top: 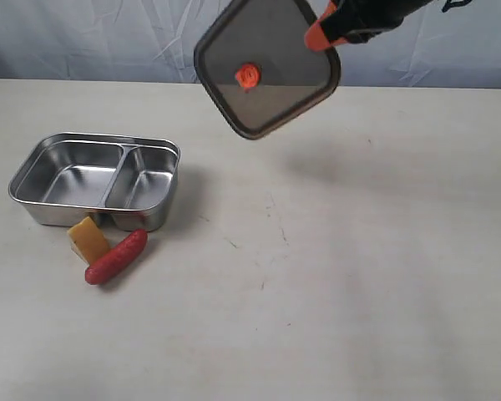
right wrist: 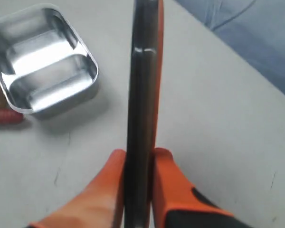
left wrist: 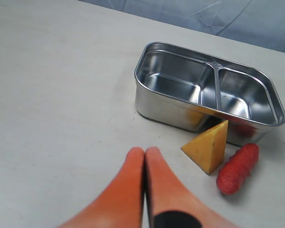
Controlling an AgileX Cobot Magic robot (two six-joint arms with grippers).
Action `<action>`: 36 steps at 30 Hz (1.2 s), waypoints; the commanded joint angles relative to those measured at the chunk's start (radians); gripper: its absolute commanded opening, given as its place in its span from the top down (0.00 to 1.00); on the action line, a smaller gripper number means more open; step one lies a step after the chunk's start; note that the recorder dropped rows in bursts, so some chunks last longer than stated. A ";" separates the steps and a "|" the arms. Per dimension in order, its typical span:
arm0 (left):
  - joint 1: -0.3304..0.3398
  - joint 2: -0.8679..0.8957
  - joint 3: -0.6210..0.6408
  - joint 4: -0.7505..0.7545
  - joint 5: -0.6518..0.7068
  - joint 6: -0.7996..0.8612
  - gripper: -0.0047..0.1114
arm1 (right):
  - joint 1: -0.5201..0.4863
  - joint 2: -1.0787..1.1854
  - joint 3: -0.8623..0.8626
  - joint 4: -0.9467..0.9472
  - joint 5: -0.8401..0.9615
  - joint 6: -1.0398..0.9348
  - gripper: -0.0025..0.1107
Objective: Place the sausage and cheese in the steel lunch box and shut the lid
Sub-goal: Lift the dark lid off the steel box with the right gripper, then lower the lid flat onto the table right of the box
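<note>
Pinching the flat, dark lid (top: 267, 67), right end effector (right wrist: 140, 154); left end effector (left wrist: 144, 151) together.

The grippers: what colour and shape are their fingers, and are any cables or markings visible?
The left gripper and the right gripper both have smooth orange fingers that taper to rounded tips and turn black toward the wrist. No cables or markings show.

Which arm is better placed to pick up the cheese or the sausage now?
Left. The left gripper is shut on nothing, with the cheese and sausage close ahead in its view. The right gripper is occupied, clamped on the lid held above the table.
</note>
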 commanded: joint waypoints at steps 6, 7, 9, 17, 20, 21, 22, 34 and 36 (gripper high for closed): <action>-0.006 -0.006 0.005 -0.002 -0.009 0.001 0.96 | 0.211 -0.008 -0.001 -0.406 0.042 0.130 0.99; -0.006 -0.006 0.005 -0.002 -0.009 0.001 0.96 | 0.231 -0.008 -0.001 -0.445 0.042 0.150 0.99; -0.006 -0.006 0.005 -0.002 -0.009 0.001 0.96 | 0.266 -0.008 -0.001 -0.515 0.042 0.182 0.99; -0.006 -0.006 0.005 -0.002 -0.009 0.001 0.96 | 0.373 -0.008 -0.001 -0.688 0.098 0.274 0.99; -0.006 -0.006 0.005 -0.002 -0.009 0.001 0.96 | 0.400 0.001 -0.001 -0.694 0.104 0.289 0.99; -0.006 -0.006 0.005 -0.002 -0.009 0.001 0.96 | 0.410 0.008 0.005 -0.697 0.104 0.289 0.99; -0.006 -0.006 0.005 -0.002 -0.009 0.001 0.96 | 0.419 0.013 0.011 -0.697 0.104 0.291 0.99; -0.006 -0.006 0.005 -0.002 -0.009 0.001 0.96 | 0.489 0.077 0.093 -0.687 0.123 0.320 0.99; -0.006 -0.006 0.005 -0.002 -0.009 0.001 0.96 | 0.489 0.077 0.109 -0.667 0.123 0.320 0.99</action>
